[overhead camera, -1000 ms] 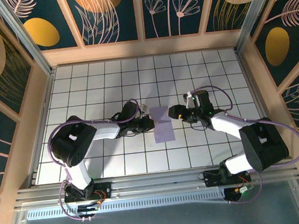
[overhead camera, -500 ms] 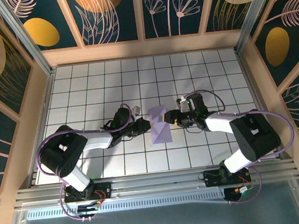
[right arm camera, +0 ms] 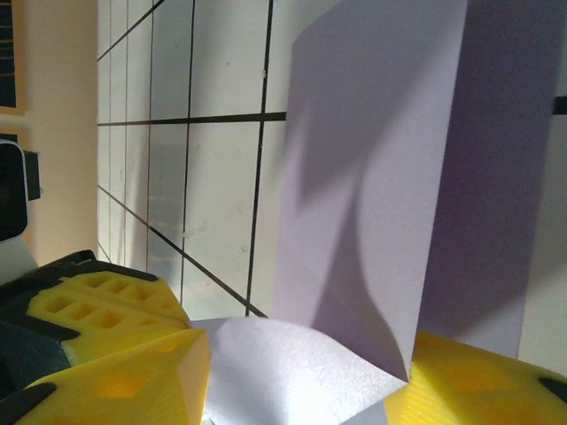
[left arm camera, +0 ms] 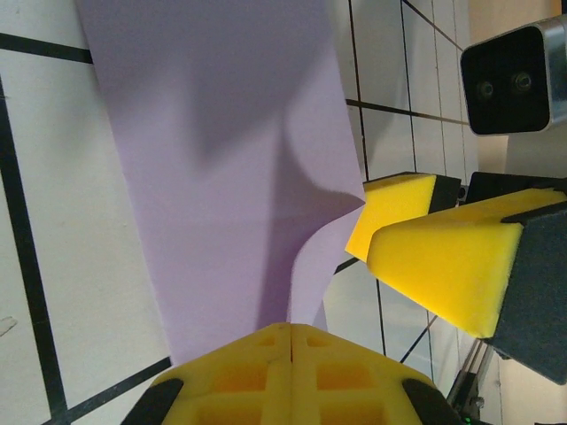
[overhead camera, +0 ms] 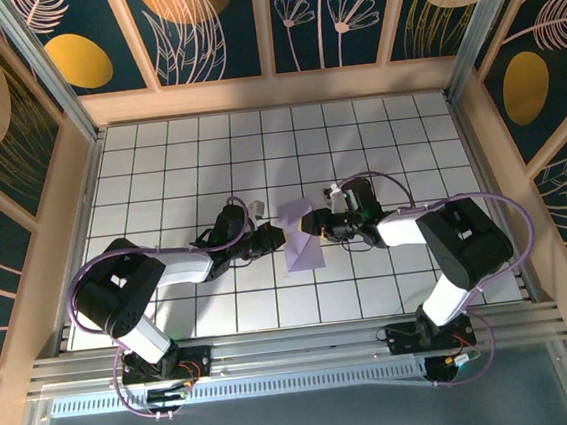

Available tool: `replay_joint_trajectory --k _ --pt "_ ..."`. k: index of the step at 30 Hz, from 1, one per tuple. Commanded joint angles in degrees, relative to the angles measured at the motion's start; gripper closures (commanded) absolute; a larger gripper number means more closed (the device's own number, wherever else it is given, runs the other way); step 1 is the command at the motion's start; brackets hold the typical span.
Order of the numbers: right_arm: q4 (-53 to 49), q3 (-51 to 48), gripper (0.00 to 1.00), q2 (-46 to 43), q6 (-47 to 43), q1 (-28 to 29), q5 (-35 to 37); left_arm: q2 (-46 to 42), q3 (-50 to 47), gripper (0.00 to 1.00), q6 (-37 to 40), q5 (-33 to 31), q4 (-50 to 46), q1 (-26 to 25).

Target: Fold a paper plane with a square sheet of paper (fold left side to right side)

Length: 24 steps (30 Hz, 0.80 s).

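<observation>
The square sheet of paper (overhead camera: 305, 253) lies on the middle of the white-tiled bench (overhead camera: 178, 162), narrow and creased, its right edge lifted and curling. At the sheet's left edge the left jaws are clenched on the paper. At its right edge the right jaws stand apart, a yellow pad (right arm camera: 115, 376) either side of the raised flap, not clamped
</observation>
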Motion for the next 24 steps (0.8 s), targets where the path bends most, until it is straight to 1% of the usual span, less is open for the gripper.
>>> replay_joint_trajectory --k 1,5,8,11,14,16,18,20,24 --pt "2.71 0.94 0.50 0.73 0.63 0.47 -1.02 -0.77 0.01 1.00 -0.11 -1.05 -0.17 0.13" --pt "2.04 0.90 0.56 0.43 0.31 0.67 -0.29 -0.59 0.01 0.99 -0.19 -1.34 -0.66 0.16" --pt "1.49 0.63 0.62 0.05 -0.06 0.78 1.06 -0.92 -0.01 0.92 -0.20 -1.75 -0.84 0.18" --pt "0.88 0.76 0.74 -0.13 -0.48 0.85 2.00 -1.78 -0.18 0.82 -0.15 -2.58 -1.45 0.11" --pt "-0.21 1.06 0.89 -0.94 -1.02 0.84 3.29 -3.81 -0.53 0.74 0.34 -4.39 -2.79 0.16" --pt "-1.17 1.42 0.99 -2.22 -1.67 0.76 4.42 -6.17 -0.47 0.67 1.01 -6.48 -4.78 0.17" --pt "-2.13 1.93 1.00 -3.84 -2.30 0.34 5.27 -9.04 -0.55 0.62 1.31 -8.96 -7.00 0.16" --pt "-2.73 2.56 1.00 -5.79 -2.70 -0.32 5.57 -12.51 -0.75 0.53 1.44 -11.68 -9.14 0.15" --pt "-2.21 3.68 1.00 -11.35 -2.90 -2.37 4.28 -21.60 -2.00 0.32 0.62 -16.85 -10.96 0.11"
